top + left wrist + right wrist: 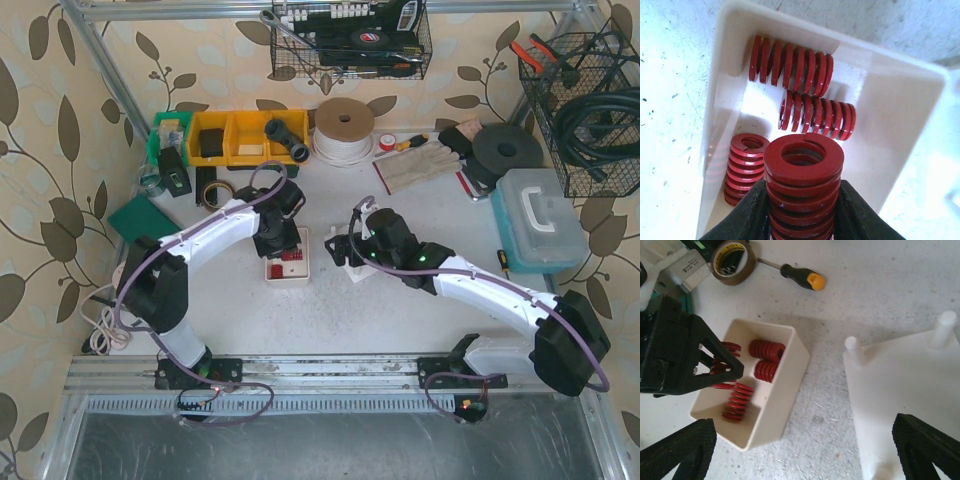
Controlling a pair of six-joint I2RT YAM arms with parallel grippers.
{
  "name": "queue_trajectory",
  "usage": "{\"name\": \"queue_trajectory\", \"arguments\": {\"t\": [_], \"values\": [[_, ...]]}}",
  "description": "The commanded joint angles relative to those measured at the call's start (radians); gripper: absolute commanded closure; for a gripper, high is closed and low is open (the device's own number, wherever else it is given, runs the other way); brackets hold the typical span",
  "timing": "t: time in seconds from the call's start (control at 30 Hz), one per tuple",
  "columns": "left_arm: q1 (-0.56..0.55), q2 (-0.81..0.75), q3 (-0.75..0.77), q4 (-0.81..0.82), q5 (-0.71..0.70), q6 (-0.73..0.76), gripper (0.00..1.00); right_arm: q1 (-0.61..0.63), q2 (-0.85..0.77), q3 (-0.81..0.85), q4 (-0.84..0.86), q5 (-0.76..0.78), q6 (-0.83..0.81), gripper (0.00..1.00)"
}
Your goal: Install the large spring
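Observation:
My left gripper (283,246) is shut on a large red spring (803,190) and holds it upright just above the white box (900,107). Three more red springs lie in the box: two on their sides (790,65) and one standing at the left (746,165). In the right wrist view the box (790,375) sits left of the white peg base (905,390), which has upright pegs (853,347). My right gripper (805,450) is open and empty above the table between box and base. In the top view it (352,245) is over the base (345,262).
A roll of brown tape (731,256) and a screwdriver (799,277) lie beyond the box. Yellow bins (240,137), a tape reel (344,127) and a blue case (540,218) stand at the back and right. A wire basket (590,95) hangs at right.

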Motion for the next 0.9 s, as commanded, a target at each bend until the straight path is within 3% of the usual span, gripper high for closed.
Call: {"name": "queue_trajectory", "arguments": {"t": [0.0,0.23,0.43,0.53,0.87], "values": [[0.024,-0.082,0.002,0.009,0.059,-0.083,1.00,-0.004,0.000,0.045,0.054,-0.049,0.023,0.05],[0.057,-0.178,-0.068,0.101,0.151,-0.256,1.00,-0.013,-0.044,0.016,0.156,-0.090,0.113,0.05],[0.061,-0.373,-0.301,0.424,0.218,-0.614,1.00,-0.010,-0.063,-0.146,0.470,-0.045,0.395,0.05],[0.060,-0.438,-0.341,0.473,0.196,-0.698,1.00,-0.003,-0.039,-0.210,0.610,-0.030,0.493,0.05],[0.061,-0.526,-0.329,0.465,0.176,-0.766,1.00,0.096,0.024,-0.110,0.571,-0.018,0.431,0.11]]}}
